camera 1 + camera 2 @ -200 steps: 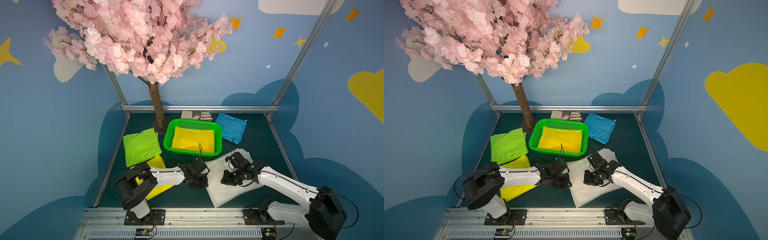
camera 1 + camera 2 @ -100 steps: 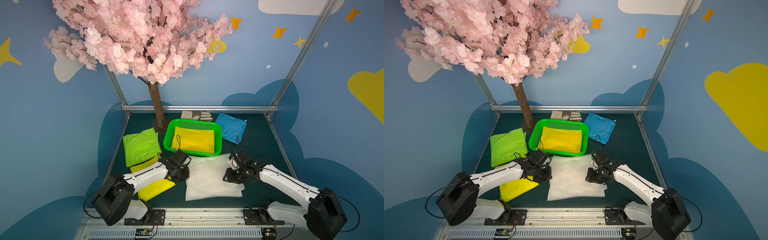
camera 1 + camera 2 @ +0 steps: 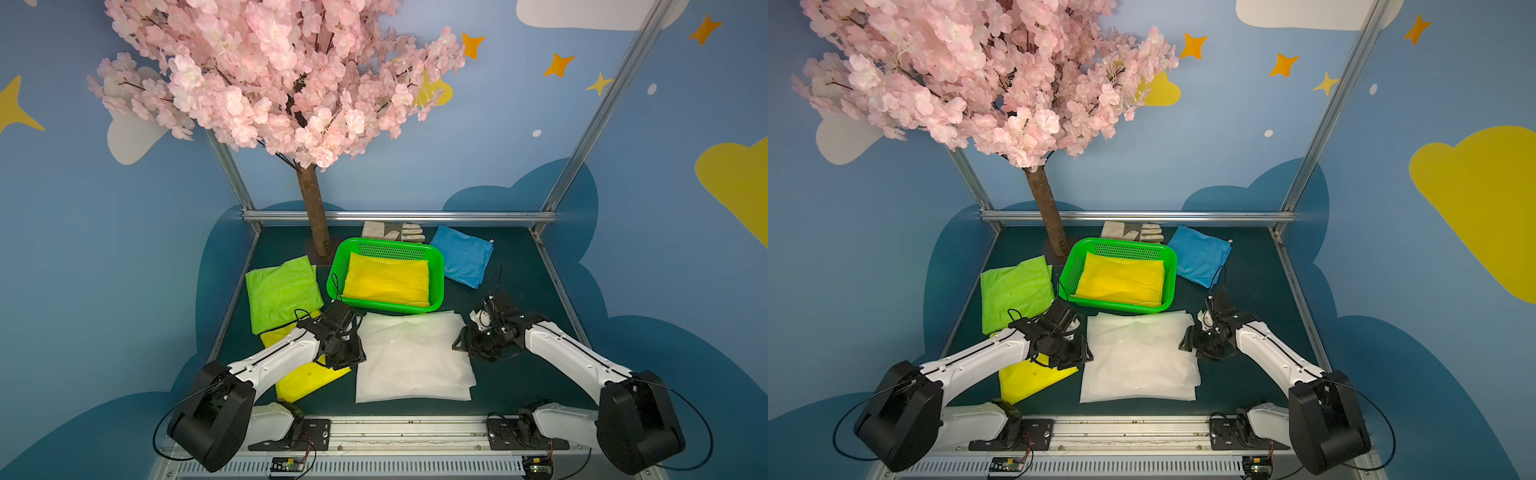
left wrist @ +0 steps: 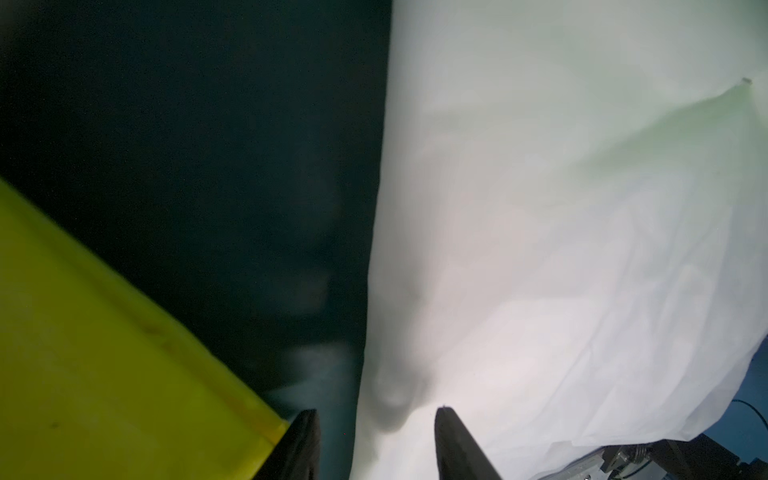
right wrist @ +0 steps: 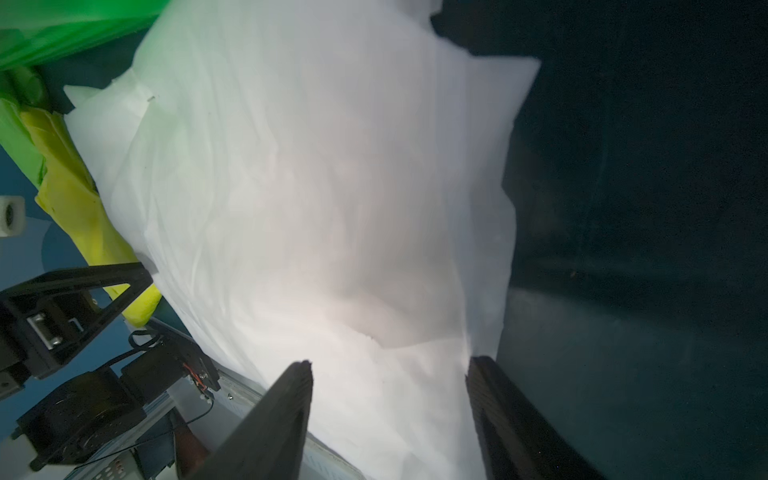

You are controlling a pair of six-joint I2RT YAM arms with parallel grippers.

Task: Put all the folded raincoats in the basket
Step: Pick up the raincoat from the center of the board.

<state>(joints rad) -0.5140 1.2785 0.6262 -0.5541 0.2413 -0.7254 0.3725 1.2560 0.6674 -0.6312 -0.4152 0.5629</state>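
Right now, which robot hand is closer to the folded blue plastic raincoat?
Right. The right gripper sits just in front of the folded blue plastic raincoat. The left gripper is much farther, on the other side of the white folded raincoat.

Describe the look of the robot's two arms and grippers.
The left arm and right arm have white rounded links, bulky black joints and thin looping black cables. The left gripper and right gripper are black, with two tapering fingers each.
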